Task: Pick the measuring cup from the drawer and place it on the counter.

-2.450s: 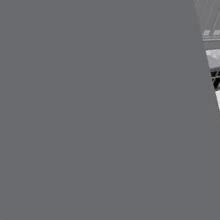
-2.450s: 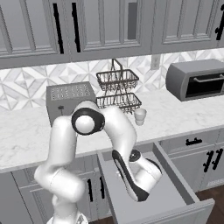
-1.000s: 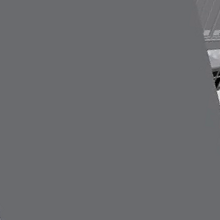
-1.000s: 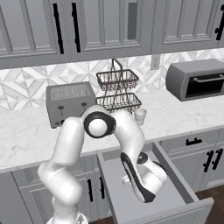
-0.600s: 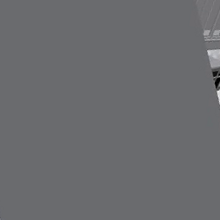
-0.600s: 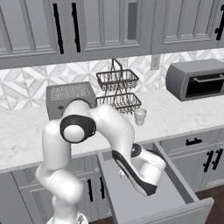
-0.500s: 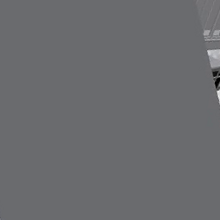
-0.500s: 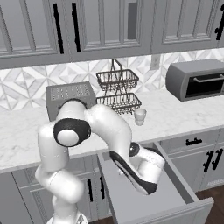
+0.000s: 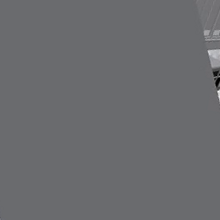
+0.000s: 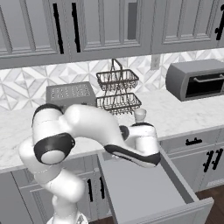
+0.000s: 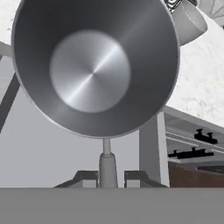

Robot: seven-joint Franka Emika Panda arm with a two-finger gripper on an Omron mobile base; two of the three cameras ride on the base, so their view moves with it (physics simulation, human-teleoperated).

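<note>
I have the measuring cup (image 11: 94, 65) in the hand (image 11: 107, 176), fingers clenched on its thin handle stem at 6 o'clock in the hand view; the steel bowl opens toward the camera, so the cup is carried by the handle with the bowl out ahead. In the right base view the arm is folded low over the open drawer (image 10: 148, 192), wrist at the drawer's back end just under the table (image 10: 175, 111) edge, which suggests the cup is out of the drawer but not yet over the marble. A small white cup (image 10: 139, 115) stands on the table at about 12 o'clock from the wrist, below the wire basket rack (image 10: 117, 92); I'd set down clear of it. The left base view is mostly blocked by a grey panel (image 9: 92, 109).
</note>
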